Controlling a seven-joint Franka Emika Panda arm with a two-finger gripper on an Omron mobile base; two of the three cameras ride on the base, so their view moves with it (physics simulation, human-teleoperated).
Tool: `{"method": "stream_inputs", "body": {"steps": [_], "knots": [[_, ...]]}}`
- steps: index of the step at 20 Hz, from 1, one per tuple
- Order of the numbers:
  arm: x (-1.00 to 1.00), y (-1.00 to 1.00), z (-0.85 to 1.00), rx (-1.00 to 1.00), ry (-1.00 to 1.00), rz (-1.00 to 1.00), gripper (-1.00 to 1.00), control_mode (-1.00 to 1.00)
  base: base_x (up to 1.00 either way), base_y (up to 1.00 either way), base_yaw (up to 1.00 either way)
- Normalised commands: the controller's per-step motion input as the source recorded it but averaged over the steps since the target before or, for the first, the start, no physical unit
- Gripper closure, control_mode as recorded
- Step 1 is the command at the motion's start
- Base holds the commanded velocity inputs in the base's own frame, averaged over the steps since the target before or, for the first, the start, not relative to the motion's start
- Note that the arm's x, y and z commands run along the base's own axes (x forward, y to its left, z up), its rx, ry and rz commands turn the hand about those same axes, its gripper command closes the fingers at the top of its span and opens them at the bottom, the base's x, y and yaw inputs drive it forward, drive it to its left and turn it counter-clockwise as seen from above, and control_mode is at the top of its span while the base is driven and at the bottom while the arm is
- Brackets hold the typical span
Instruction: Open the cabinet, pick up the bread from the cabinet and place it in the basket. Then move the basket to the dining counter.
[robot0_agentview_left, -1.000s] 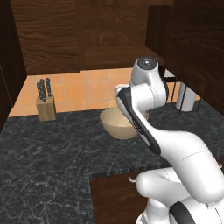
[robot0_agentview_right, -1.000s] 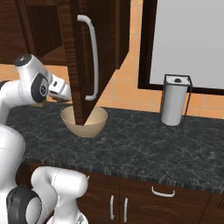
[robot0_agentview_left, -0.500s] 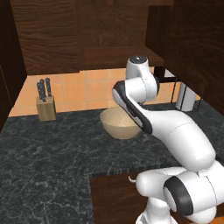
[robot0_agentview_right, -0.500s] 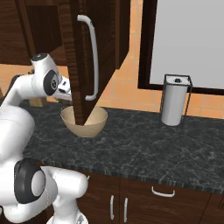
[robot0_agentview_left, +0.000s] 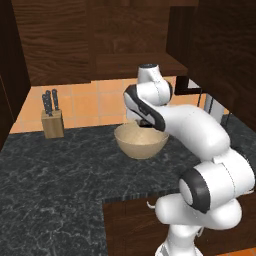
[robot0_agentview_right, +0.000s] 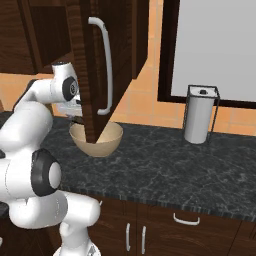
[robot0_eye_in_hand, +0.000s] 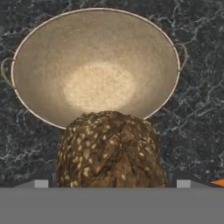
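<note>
Cabinet (robot0_agentview_right: 87, 65) door hangs open over the basket (robot0_agentview_left: 141, 140), which sits on the black marbled countertop (robot0_agentview_left: 55, 175). Knife block (robot0_agentview_left: 52, 122) well left of basket. Bread (robot0_eye_in_hand: 111, 151) between the gripper's (robot0_eye_in_hand: 113, 183) wide-spread fingers, above the basket's near rim.

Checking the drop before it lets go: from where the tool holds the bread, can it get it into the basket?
Probably yes. In the hand view the bread sits between the tool's fingers just above the near rim of the empty basket, nothing between.
</note>
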Motion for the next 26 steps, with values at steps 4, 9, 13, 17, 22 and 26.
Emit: {"method": "stream_inputs", "body": {"steps": [4,9,13,17,22,26], "knots": [[0.20,-0.09,-0.45,0.00,0.10,0.00,1.00,-1.00,0.00,0.00,0.00],[0.10,-0.13,-0.43,0.02,0.00,0.00,1.00,-1.00,0.00,0.00,0.00],[0.00,-0.03,-0.45,0.00,0.00,0.00,1.00,-1.00,0.00,0.00,0.00],[0.08,0.00,-0.48,0.00,0.00,0.00,1.00,-1.00,0.00,0.00,0.00],[0.49,0.00,-0.24,0.00,0.03,0.00,1.00,-1.00,0.00,0.00,0.00],[0.63,0.00,-0.11,0.00,0.04,0.01,1.00,-1.00,0.00,0.00,0.00]]}}
